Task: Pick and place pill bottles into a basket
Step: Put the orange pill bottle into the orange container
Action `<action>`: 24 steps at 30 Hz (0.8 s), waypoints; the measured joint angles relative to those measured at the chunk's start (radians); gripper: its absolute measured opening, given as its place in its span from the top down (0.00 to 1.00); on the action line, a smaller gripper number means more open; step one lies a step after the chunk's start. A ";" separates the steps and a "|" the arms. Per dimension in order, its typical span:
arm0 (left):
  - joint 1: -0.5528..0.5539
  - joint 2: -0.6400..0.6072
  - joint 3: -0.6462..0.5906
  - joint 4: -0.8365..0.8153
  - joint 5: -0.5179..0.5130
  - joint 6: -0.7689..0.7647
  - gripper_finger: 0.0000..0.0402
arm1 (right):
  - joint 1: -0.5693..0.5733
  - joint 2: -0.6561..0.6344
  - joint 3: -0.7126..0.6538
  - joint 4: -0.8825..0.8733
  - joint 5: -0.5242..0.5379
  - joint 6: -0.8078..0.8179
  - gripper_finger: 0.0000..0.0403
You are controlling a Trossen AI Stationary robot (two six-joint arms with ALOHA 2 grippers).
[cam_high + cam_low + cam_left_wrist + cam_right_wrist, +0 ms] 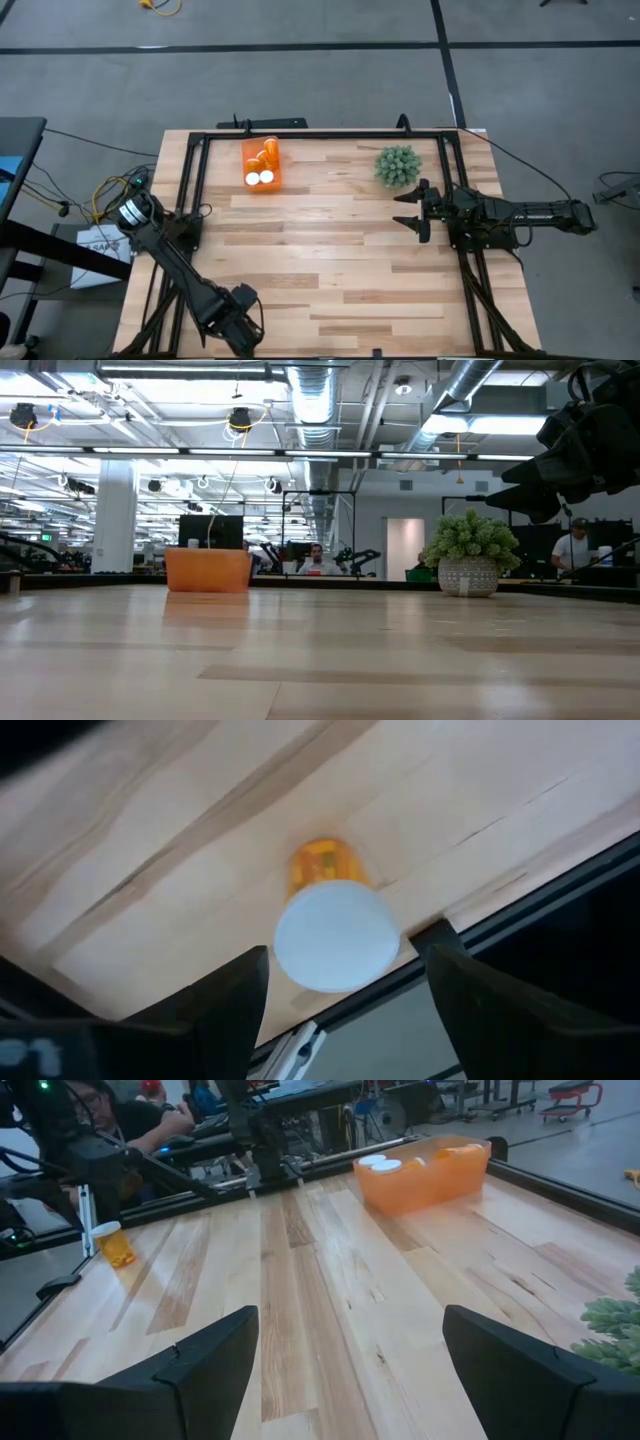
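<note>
On the pale wooden plank table (330,270), the rectangular bright orange plastic basket (262,164) sits near the far edge, white-capped bottles inside. A green spiky plant (397,166) stands well to its right. The right gripper (414,209) hovers beside the plant, fingers apart, empty. The left gripper (345,995), at the near left corner, spreads around one translucent orange pill bottle (335,925) standing upright, not clamped.

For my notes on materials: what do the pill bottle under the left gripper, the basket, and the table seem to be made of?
Pill bottle: probably plastic, a see-through orange body with a matte white cap.
Basket: likely plastic, since its bright orange walls look smooth and slightly translucent.
Table: wood, pale planks with visible grain and seams, in a dark frame that may be metal.
</note>
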 joint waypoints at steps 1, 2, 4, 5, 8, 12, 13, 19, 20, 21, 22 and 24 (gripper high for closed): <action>-0.003 0.001 0.000 0.001 -0.006 -0.001 0.35 | 0.000 0.000 0.000 0.000 0.000 0.000 0.23; -0.003 0.001 0.000 0.002 -0.014 -0.003 0.35 | 0.000 0.000 0.000 0.000 0.000 0.000 0.23; -0.003 0.000 0.000 0.005 -0.031 -0.007 0.35 | 0.000 0.000 0.000 0.000 0.000 0.000 0.23; -0.003 0.000 0.000 0.005 -0.031 -0.006 0.35 | 0.000 0.000 0.000 0.000 0.000 0.000 0.23; -0.003 0.000 0.000 0.004 -0.041 -0.006 0.35 | 0.000 0.000 0.000 0.000 0.000 0.000 0.23; -0.003 0.000 0.000 0.000 -0.066 -0.006 0.35 | 0.000 0.000 0.000 0.000 0.000 0.000 0.23; -0.004 0.000 0.000 0.000 -0.065 -0.006 0.35 | 0.000 0.000 0.000 0.000 0.000 0.000 0.23; -0.005 0.000 0.000 0.000 -0.064 -0.009 0.35 | 0.000 0.000 0.000 0.000 0.000 0.000 0.23; -0.005 0.001 0.000 0.000 -0.064 -0.009 0.35 | 0.000 0.000 0.000 0.000 0.000 0.000 0.23; -0.005 0.004 0.000 0.000 -0.064 -0.009 0.35 | 0.000 0.000 0.000 0.000 0.000 0.000 0.23; -0.005 0.009 0.000 0.001 -0.064 -0.009 0.35 | 0.000 0.000 0.000 0.000 0.000 0.000 0.23; -0.005 0.027 0.000 0.001 -0.042 -0.006 0.35 | 0.000 0.000 0.000 0.000 0.000 0.000 0.23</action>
